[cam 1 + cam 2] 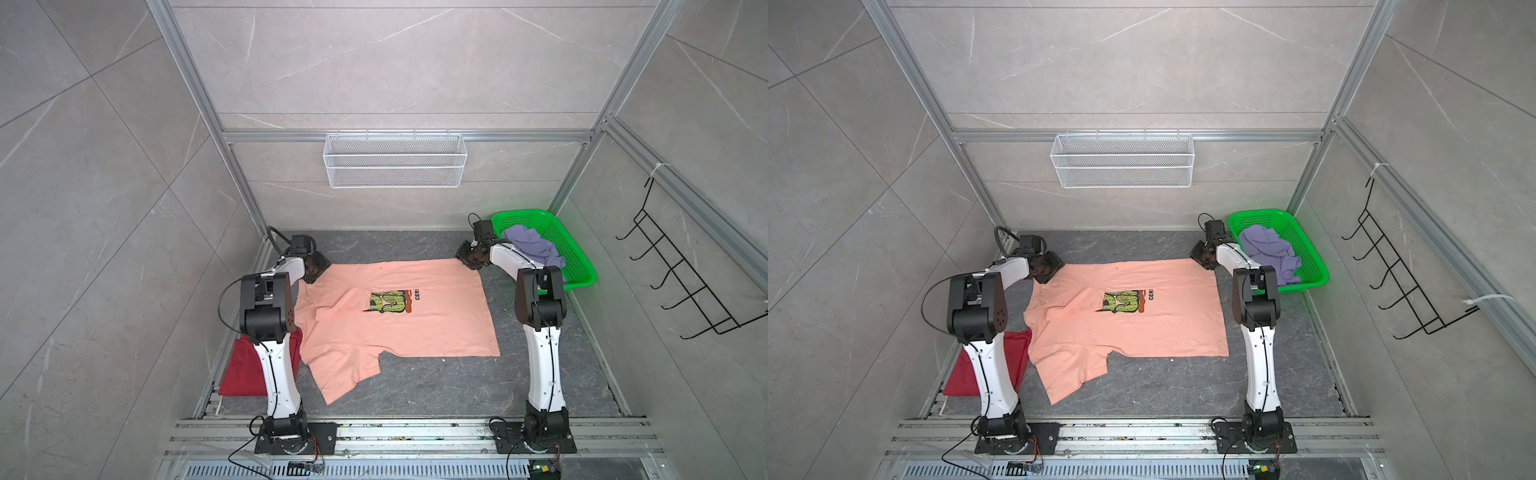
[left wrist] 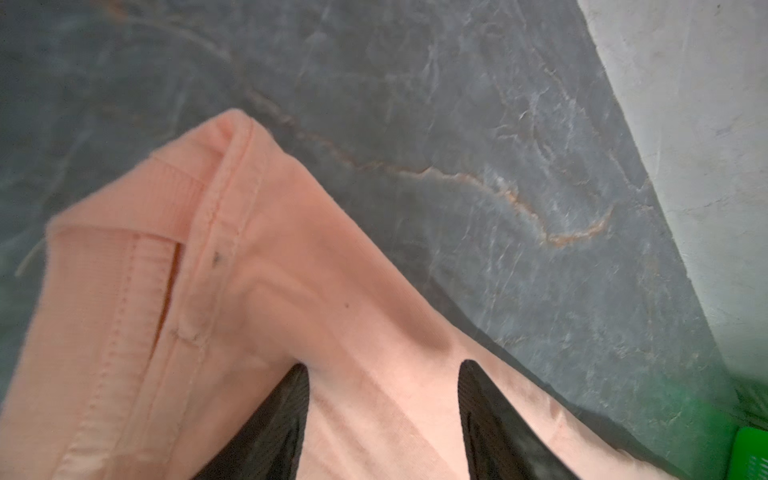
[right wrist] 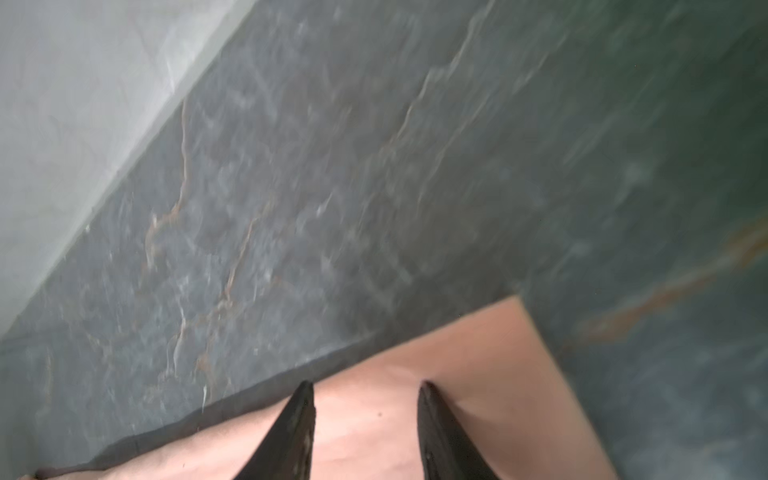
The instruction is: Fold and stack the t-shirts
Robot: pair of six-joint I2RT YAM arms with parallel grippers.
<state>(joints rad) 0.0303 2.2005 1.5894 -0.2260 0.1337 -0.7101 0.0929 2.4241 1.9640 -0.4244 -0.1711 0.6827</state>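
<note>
A peach-orange t-shirt (image 1: 415, 332) (image 1: 1142, 332) with a yellow-green chest print lies spread on the dark table, its collar to the left and one sleeve pointing toward the front. My left gripper (image 1: 316, 270) (image 2: 385, 365) is at its far left corner by the collar, open, with flat cloth (image 2: 291, 270) between the fingertips. My right gripper (image 1: 467, 257) (image 3: 366, 384) is at the far right hem corner (image 3: 478, 353), also open over the cloth. A dark red t-shirt (image 1: 245, 365) lies folded at the front left, partly behind the left arm. A lavender t-shirt (image 1: 532, 245) is crumpled in the green basket (image 1: 577, 266).
A white wire basket (image 1: 395, 160) hangs on the back wall and a black hook rack (image 1: 685, 274) on the right wall. Metal frame posts and rails border the table. The green basket stands at the far right, just behind the right arm.
</note>
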